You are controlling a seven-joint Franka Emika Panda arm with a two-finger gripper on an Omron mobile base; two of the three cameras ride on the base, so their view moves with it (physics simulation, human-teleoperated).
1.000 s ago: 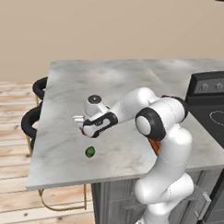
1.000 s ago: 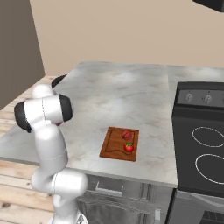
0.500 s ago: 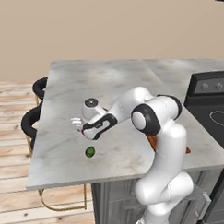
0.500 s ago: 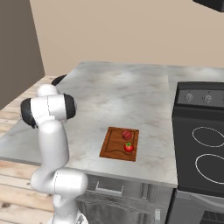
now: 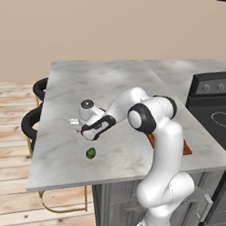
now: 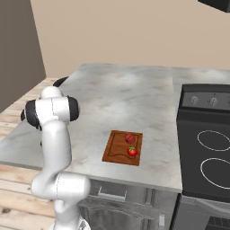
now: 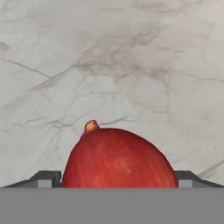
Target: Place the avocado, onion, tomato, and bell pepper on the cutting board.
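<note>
A red onion (image 7: pixel 118 157) with a small tan tip lies on the marble counter right in front of the hand. It sits between the two fingertips of my gripper (image 7: pixel 116 179), whose jaws stand open close to its sides. In the left base view the gripper (image 5: pixel 80 127) reaches low over the counter's left part. The dark green avocado (image 5: pixel 90 153) lies just in front of it, near the counter's front edge. The reddish-brown cutting board (image 6: pixel 117 152) lies near the front edge at the right. It carries the tomato (image 6: pixel 131 151) and a darker red piece (image 6: pixel 130 138) that looks like the bell pepper.
A black stove (image 6: pixel 206 134) adjoins the counter on the right. Black stools (image 5: pixel 33 120) stand off the counter's left end. The counter's front edge (image 5: pixel 84 181) runs close to the avocado. My own arm (image 5: pixel 152 116) hides most of the board in the left base view.
The hand has swung a little left and lower over the counter, onto the onion. The jaws have narrowed slightly. Avocado and board items have stayed put.
</note>
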